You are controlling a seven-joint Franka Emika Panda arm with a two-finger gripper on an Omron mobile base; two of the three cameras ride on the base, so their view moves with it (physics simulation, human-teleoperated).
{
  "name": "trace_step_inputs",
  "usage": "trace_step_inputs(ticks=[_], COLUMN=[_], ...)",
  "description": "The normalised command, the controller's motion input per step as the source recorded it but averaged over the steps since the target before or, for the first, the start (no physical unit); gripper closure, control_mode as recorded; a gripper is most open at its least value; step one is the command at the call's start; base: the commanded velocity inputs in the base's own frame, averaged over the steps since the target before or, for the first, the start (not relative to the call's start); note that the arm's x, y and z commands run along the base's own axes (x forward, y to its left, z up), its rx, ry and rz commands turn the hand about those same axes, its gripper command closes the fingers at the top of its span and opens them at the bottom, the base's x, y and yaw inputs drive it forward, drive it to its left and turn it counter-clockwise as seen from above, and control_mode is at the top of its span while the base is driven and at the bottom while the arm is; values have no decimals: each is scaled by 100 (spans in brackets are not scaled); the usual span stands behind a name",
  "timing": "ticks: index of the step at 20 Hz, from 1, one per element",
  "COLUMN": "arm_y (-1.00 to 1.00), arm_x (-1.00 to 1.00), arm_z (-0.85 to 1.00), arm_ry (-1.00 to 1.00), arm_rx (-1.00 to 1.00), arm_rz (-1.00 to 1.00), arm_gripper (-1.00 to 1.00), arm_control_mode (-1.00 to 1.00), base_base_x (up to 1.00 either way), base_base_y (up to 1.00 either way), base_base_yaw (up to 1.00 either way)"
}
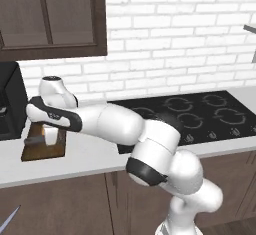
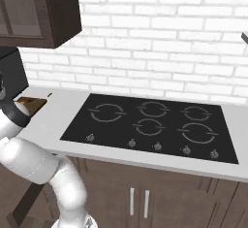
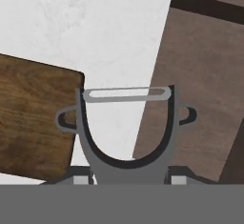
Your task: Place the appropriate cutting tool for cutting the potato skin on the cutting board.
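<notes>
1. Over the near edge of the white surface [image 3: 95,27], your tool [image 3: 127,176] has its fingers closed on the peeler [image 3: 126,127], forked head pointing away from the hand.
2. Your peeler hangs just beside a corner of the cutting board [image 3: 33,123], not above it.
3. From the left base camera, your arm reaches left above the cutting board [image 1: 42,149], covering the left part of the black cooktop [image 1: 200,116].

You see even, diffuse rendered lighting with no visible source, soft shadow beneath the wall cabinets [image 1: 52,16], faint sheen but no glare on the black cooktop [image 2: 150,125], slightly soft low-resolution edges throughout, and a washed-out bright countertop [image 3: 95,27] in the hand view.
</notes>
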Motion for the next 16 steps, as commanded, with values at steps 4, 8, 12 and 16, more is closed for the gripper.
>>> trace_step_inputs(ticks=[4,8,12,16], arm_y=[11,0,0,0], arm_x=[35,24,38,6], arm_z=[-41,-32,-34,-65], arm_ry=[-1,-3,2,-4], arm_rx=[-7,-2,-1,0], arm_rz=[0,0,0,0], arm_gripper=[100,100,100,100], arm_control_mode=[-100,-100,-100,-100], base_base_x=[0,0,0,0], base_base_y=[0,0,0,0], base_base_yaw=[0,0,0,0])
